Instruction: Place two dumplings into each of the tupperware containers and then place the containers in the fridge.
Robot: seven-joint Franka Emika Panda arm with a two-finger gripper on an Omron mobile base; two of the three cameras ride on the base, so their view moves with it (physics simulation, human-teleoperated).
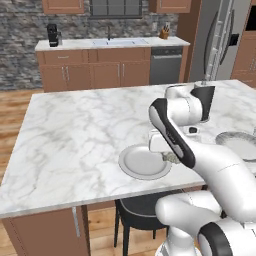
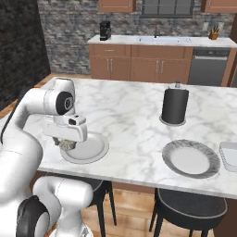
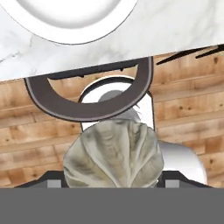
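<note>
Gripping a dumpling (image 3: 113,155) between the fingers (image 3: 57,183), spread wide around it, above plate (image 1: 140,165) edge

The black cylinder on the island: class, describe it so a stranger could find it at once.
Start at the marble island. Toward its far side, beyond the dark-rimmed plate, stands the black cylinder, upright on a round base. It is the island's one tall dark thing; its neighbours are flat and pale.

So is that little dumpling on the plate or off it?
Off it. The dumpling sits between the fingers of the gripper, lifted beside the near edge of the round plate; the hand view shows bare plate beyond it.
</note>
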